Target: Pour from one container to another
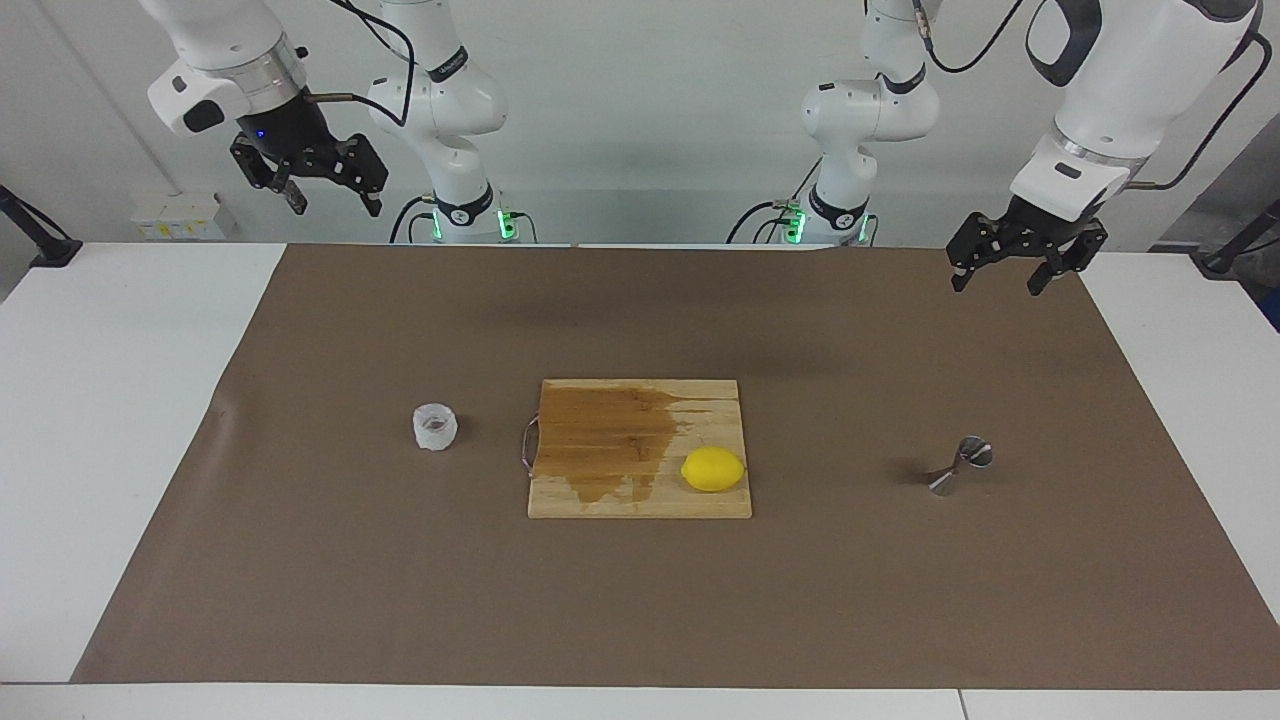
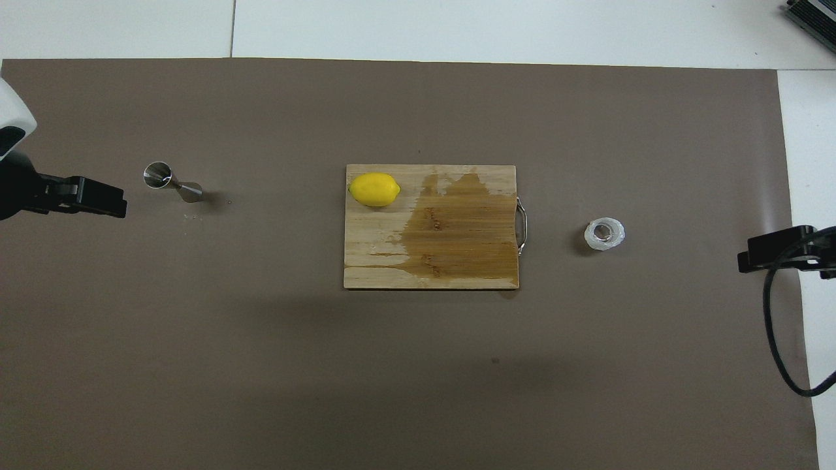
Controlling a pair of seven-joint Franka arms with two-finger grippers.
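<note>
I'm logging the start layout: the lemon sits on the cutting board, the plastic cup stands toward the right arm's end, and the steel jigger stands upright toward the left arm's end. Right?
That's right: the steel jigger stands upright, as the facing view shows. The lemon is on the cutting board, and the plastic cup stands toward the right arm's end.

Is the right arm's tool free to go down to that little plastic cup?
Probably yes. The right tool hangs open and empty in the air at the cup's end of the table. The plastic cup stands alone on the brown mat, apart from the cutting board.
</note>
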